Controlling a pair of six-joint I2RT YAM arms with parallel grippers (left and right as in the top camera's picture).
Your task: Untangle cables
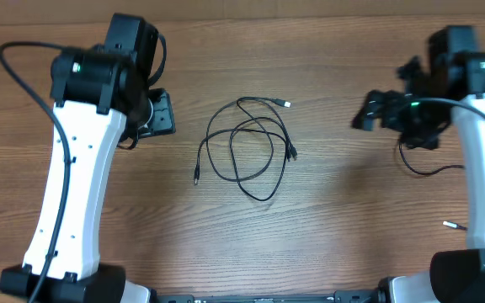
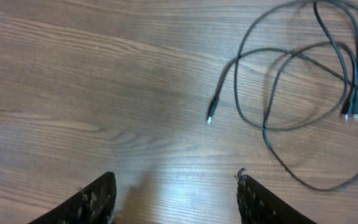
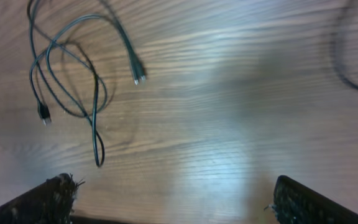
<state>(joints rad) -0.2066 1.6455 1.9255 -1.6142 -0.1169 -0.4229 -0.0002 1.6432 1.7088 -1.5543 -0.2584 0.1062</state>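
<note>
The cables (image 1: pixel 247 147) lie in a loose tangle of thin black loops at the table's middle, with a silver-tipped plug (image 1: pixel 286 103) at the upper right and paired plug ends (image 1: pixel 292 155) at the right. My left gripper (image 1: pixel 160 115) is open and empty, left of the tangle. My right gripper (image 1: pixel 367 112) is open and empty, right of it. The tangle shows at the upper right of the left wrist view (image 2: pixel 297 93), beyond the open jaws (image 2: pixel 176 199). It shows at the upper left of the right wrist view (image 3: pixel 73 74), beyond the open jaws (image 3: pixel 173 199).
The wooden table (image 1: pixel 327 210) fills the view. A small silver-tipped piece (image 1: pixel 454 225) lies at the right near the right arm's base. A separate black cable (image 1: pixel 428 168) lies on the table at the right.
</note>
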